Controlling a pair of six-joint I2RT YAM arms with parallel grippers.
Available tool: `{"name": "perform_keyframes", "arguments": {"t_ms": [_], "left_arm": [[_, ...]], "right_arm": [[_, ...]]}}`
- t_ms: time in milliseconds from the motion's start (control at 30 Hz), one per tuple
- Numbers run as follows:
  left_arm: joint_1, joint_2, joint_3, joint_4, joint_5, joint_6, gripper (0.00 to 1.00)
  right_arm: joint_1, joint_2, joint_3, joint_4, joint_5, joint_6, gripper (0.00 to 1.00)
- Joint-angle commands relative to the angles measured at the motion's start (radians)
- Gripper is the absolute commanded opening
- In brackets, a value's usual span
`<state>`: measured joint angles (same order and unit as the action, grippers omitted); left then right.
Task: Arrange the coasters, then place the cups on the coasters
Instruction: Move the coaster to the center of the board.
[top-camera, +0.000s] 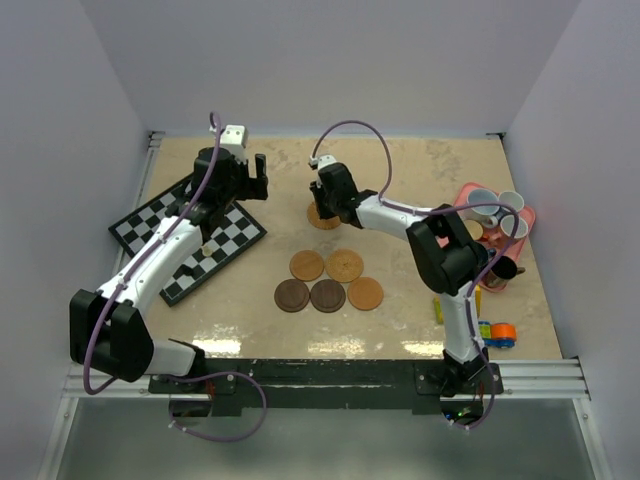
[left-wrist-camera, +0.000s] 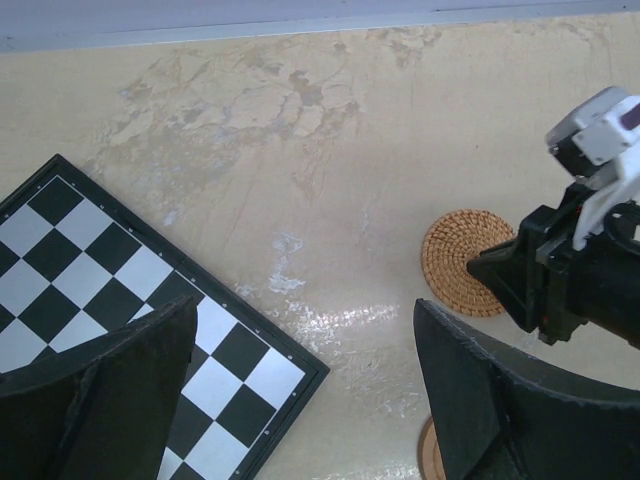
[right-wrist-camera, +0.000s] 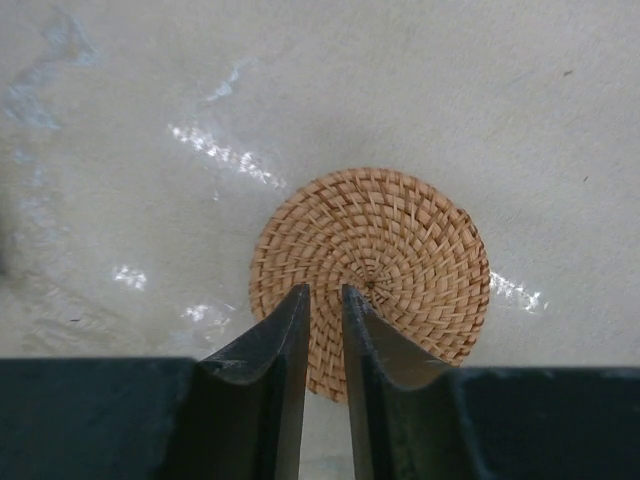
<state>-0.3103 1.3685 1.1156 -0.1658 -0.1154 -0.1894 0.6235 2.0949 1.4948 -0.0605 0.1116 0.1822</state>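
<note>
Beige marbled table (top-camera: 430, 170), white walls. Only the top view shows five coasters (top-camera: 328, 295) grouped mid-table and cups (top-camera: 482, 199) in a pink tray (top-camera: 529, 215), partly hidden by the right arm. The right wrist view shows the sixth coaster (right-wrist-camera: 390, 250), tan and spiral-woven, lying flat under the right end effector (right-wrist-camera: 322, 290). Its jaws are narrowed to a slit, and whether they grip is unclear. The left end effector (left-wrist-camera: 305, 305) gapes wide by a chessboard (left-wrist-camera: 90, 270).
</note>
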Motion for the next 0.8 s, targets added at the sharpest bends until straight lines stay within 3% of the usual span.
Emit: {"name": "perform_keyframes", "arguments": {"t_ms": [0, 167, 333, 767], "left_arm": [[-0.003, -0.039, 0.000, 0.025, 0.023, 0.004, 0.94], [-0.004, -0.042, -0.005, 0.029, 0.049, -0.010, 0.94], [-0.003, -0.042, -0.007, 0.034, 0.066, -0.018, 0.93], [-0.004, -0.035, -0.008, 0.038, 0.088, -0.028, 0.93]], "right_arm": [[-0.007, 0.033, 0.058, 0.054, 0.019, -0.015, 0.19], [-0.005, 0.079, 0.032, 0.054, 0.053, -0.021, 0.06], [-0.001, 0.060, -0.071, 0.054, 0.039, 0.005, 0.00], [0.120, -0.033, -0.260, 0.054, 0.059, 0.112, 0.00]]}}
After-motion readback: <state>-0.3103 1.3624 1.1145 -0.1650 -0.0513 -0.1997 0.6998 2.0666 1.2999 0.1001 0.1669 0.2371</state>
